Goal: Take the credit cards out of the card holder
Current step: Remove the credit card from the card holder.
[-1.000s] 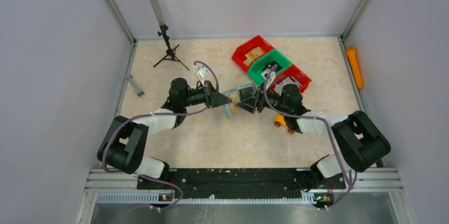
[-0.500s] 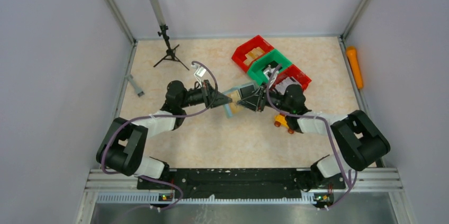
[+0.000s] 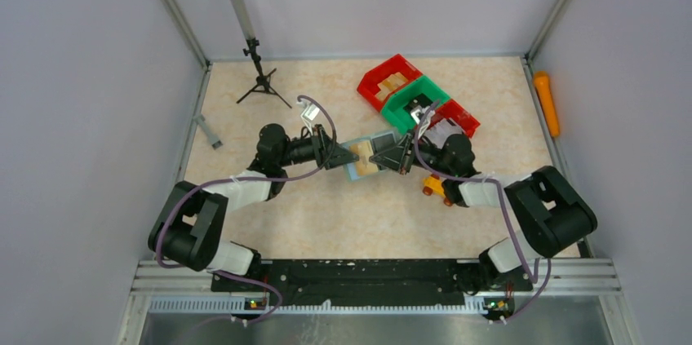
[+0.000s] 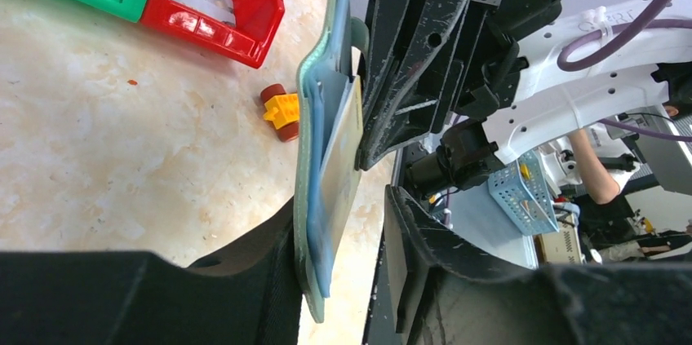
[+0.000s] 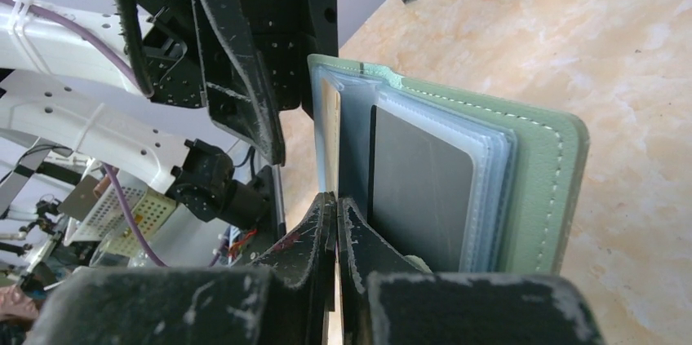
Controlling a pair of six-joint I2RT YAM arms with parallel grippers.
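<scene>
The grey-green card holder (image 3: 359, 152) is held in the air, open and face up, between my two grippers at mid-table. In the left wrist view its cover (image 4: 303, 198) leans on one finger of my left gripper (image 4: 343, 231), whose other finger stands clear of it, so the jaws are open. My right gripper (image 5: 336, 202) is shut on the edge of a thin tan credit card (image 5: 330, 129) that sits partly in the blue sleeves. A dark grey card (image 5: 420, 190) lies in another clear sleeve of the holder (image 5: 543, 182). From above, the right gripper (image 3: 390, 156) meets the holder's right side.
Red and green bins (image 3: 416, 100) stand just behind the right gripper. A yellow toy car (image 3: 434, 187) lies beside the right arm. A small black tripod (image 3: 259, 76) stands at the back left, and an orange object (image 3: 545, 104) lies beyond the right edge.
My right gripper has shut on the tan card. My left gripper's jaws have opened off the holder.
</scene>
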